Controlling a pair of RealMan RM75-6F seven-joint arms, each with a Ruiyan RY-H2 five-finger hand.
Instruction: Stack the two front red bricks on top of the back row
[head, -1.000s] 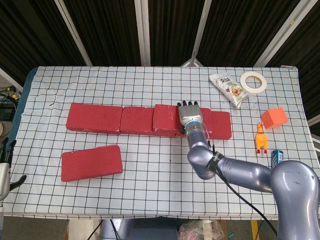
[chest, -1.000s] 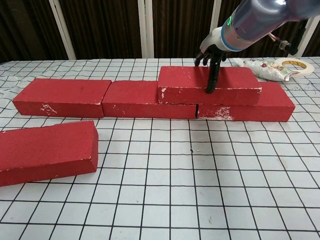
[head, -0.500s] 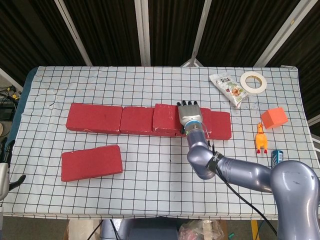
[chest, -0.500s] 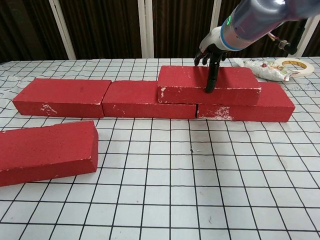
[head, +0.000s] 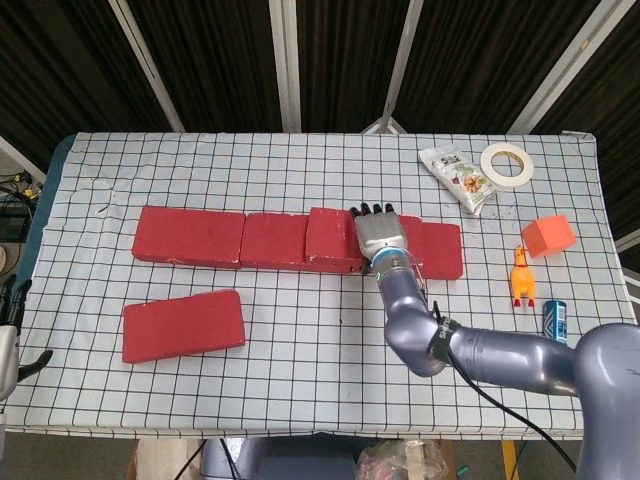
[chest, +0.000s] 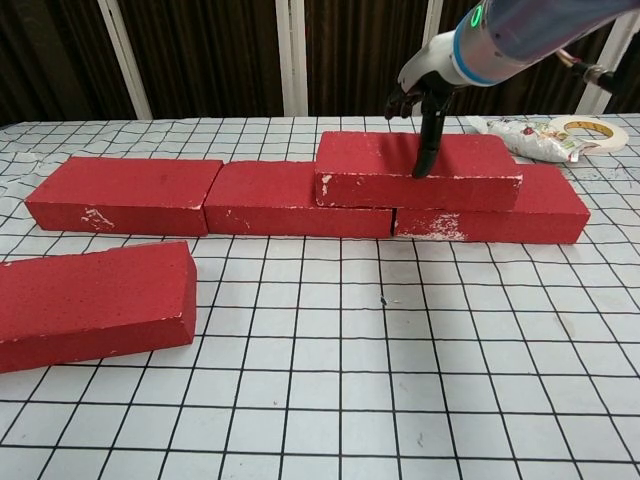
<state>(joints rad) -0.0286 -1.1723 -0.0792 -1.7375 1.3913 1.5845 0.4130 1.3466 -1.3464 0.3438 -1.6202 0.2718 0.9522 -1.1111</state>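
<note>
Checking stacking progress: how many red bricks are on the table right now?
5. Three form the back row: left red brick, middle red brick, right red brick. One stacked red brick lies atop the middle-right joint. One front red brick lies front-left. None appears hidden.

A table under a black-gridded white cloth (head: 300, 380) stands before dark slatted panels (head: 210, 60) with pale metal bars (head: 285, 60).

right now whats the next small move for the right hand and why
Probably lift the right hand clear of the stacked brick. That brick already lies on the back row, spanning the seam between two of its bricks, and only one finger touches its top. The other front brick is on the table, front left, not yet stacked, so it comes next.
</note>
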